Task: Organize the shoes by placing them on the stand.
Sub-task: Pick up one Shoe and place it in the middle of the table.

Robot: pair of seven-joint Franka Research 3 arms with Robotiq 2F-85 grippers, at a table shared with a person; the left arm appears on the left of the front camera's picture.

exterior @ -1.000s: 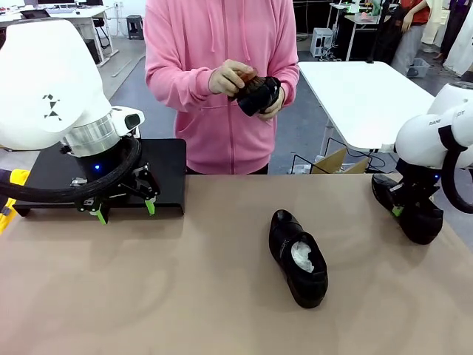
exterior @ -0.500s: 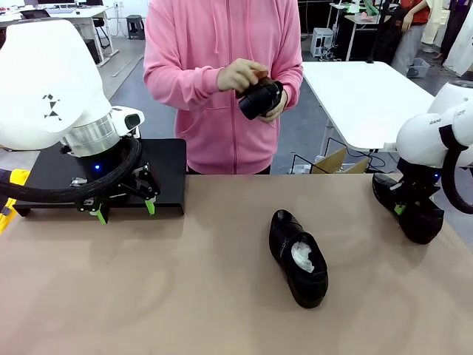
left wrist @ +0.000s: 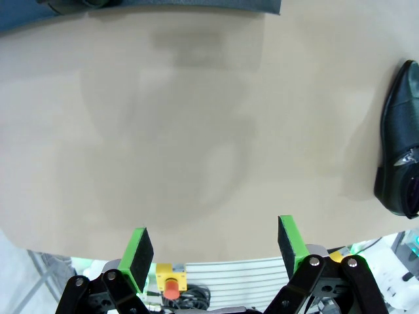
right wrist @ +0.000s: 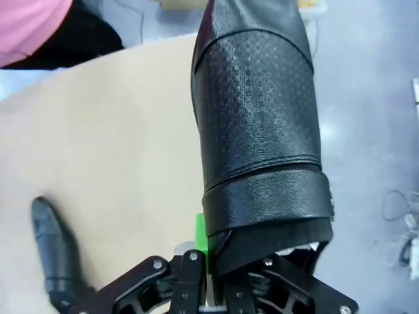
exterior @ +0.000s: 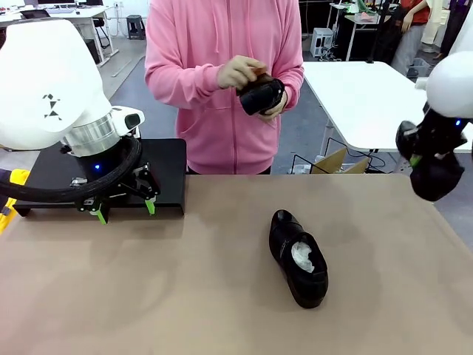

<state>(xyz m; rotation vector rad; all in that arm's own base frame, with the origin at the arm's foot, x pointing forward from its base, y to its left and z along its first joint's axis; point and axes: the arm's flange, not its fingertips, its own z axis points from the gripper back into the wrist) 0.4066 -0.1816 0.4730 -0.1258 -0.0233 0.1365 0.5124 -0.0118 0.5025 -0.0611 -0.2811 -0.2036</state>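
**Stand** (exterior: 168, 168): low black platform at the far left of the desk (exterior: 185, 296), front lip turned down. The left arm hangs over its front, so much of its top is hidden.

**Shoe, on the desk** (exterior: 299, 259) (left wrist: 400, 140) (right wrist: 55, 258): glossy black, lying flat to the right of the stand and nearer the robot's side, well apart from it. Crumpled white paper (exterior: 304, 255) sits in its opening.

**Shoe, in the right fingers** (exterior: 432, 176) (right wrist: 258, 111): far to the right of the stand, held in the air near the desk's right edge, clear of the surface. Its contents I cannot make out.

**Shoe, in the person's hands** (exterior: 260, 95): up at chest height beyond the desk's far edge, right of the stand. One hand (exterior: 238, 72) rests on top of it, the other hand (exterior: 278, 108) cups it from below.

**Left gripper** (exterior: 124, 210) (left wrist: 216, 252): pointing down just in front of the stand's lip, fingers (left wrist: 141, 252) spread wide, nothing between them.

**Right gripper** (exterior: 417, 159) (right wrist: 209, 252): fingers pinching the shoe at the rim of its opening, one green pad against the outside of the leather.
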